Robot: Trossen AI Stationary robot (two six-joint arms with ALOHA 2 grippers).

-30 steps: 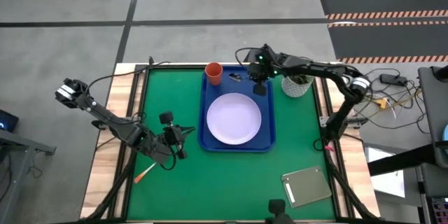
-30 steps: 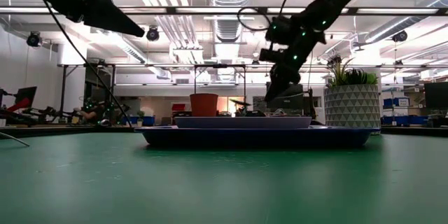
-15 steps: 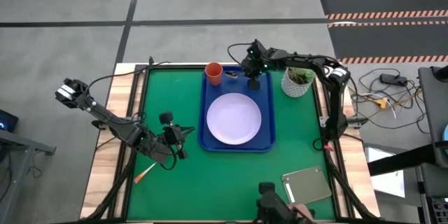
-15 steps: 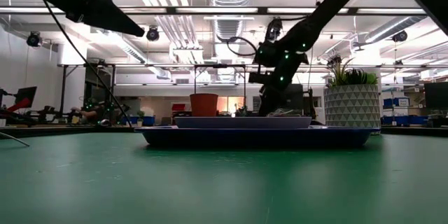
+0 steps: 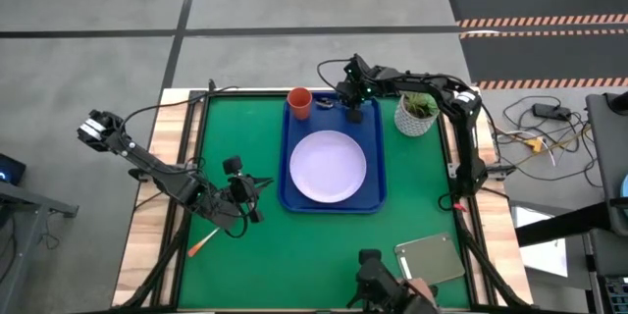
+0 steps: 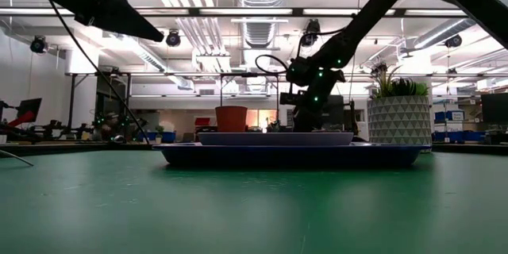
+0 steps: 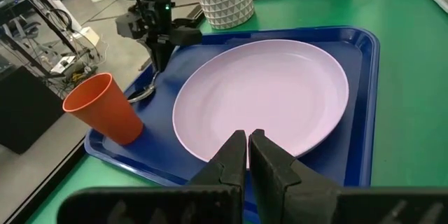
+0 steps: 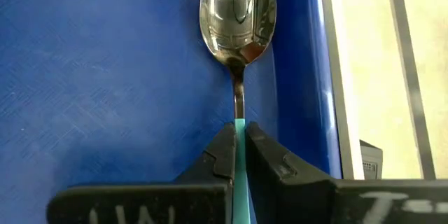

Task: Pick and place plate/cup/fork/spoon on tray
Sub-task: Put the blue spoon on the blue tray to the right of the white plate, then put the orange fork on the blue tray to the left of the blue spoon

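Note:
The blue tray [image 5: 373, 172] holds the pale plate [image 5: 329, 166] and, at its far left corner, the orange-red cup [image 5: 299, 103]. My right gripper [image 5: 351, 110] stands over the tray's far end, shut on the spoon [image 8: 238, 14], whose dark bowl is next to the cup [image 7: 105, 108]. The orange-handled fork [image 5: 201, 243] lies on the green mat near the table's left edge. My left gripper [image 5: 263, 184] is shut and empty, left of the tray and clear of the table. My right gripper pinches the spoon's light blue handle [image 8: 239, 129] between its two fingers, close to the metal neck. The fingers point down from above and lie along the handle. The spoon is tilted: its bowl [image 7: 140, 92] rests on the tray floor near the far rim and its handle rises into the fingers.
A white patterned pot with a green plant [image 5: 416, 115] stands right of the tray's far end, close to my right arm. A grey square slab [image 5: 430, 260] lies at the near right. A person's hand [image 5: 417, 292] shows at the table's near edge beside a dark object.
My right gripper has come down onto the tray's far end and gone a little toward the cup, turning as the arm swung round, with the spoon held shut in it. A person's hand has come into view at the table's near edge.

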